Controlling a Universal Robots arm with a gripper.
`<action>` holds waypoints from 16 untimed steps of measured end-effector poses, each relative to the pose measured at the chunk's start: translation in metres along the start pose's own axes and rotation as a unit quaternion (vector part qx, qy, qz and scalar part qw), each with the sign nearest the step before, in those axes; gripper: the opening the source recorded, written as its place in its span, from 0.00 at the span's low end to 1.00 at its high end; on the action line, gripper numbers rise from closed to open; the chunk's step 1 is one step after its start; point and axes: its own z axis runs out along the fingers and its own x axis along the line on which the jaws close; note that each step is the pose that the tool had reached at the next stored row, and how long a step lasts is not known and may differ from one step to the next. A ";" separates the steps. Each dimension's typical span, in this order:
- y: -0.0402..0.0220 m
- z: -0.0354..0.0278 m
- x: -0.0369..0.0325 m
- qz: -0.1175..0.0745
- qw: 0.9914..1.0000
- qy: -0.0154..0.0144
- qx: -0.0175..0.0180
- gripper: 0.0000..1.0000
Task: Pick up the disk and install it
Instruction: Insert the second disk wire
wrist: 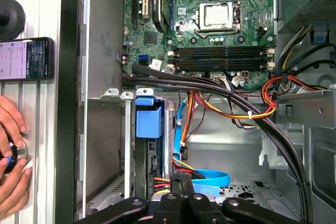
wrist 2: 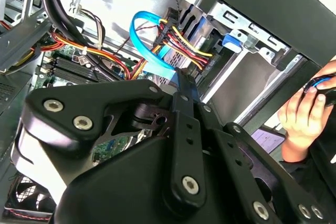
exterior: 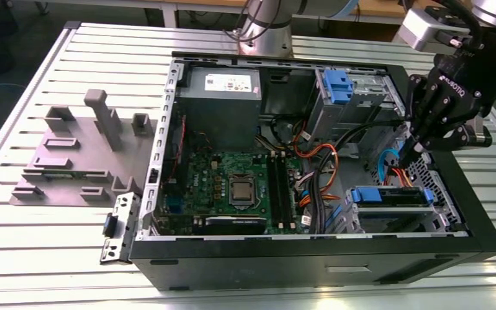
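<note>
Hovering in the computer case (exterior: 317, 248) with gripper (exterior: 415, 152) pressed together, pinching nothing — disk (exterior: 390, 196) just beneath, already slotted in its drive bay (exterior: 394, 218). Seemingly at the seating step; calls for a straight push, clear of the blue cable (exterior: 389, 161)

The drive cage (exterior: 392, 208) hides most of the disk (exterior: 389, 195).

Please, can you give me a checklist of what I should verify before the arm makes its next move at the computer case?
1. Case open: ok.
2. Disk in its bay: ok.
3. Disk fully seated: cannot tell.
4. Hand free of the blue cable: not ok, the cable lies right beside it.
5. Person's hand away from the case: not ok, it rests just outside the wall.
</note>
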 end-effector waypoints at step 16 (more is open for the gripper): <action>-0.0002 0.0037 0.0202 -0.001 1.000 -0.024 0.000 0.11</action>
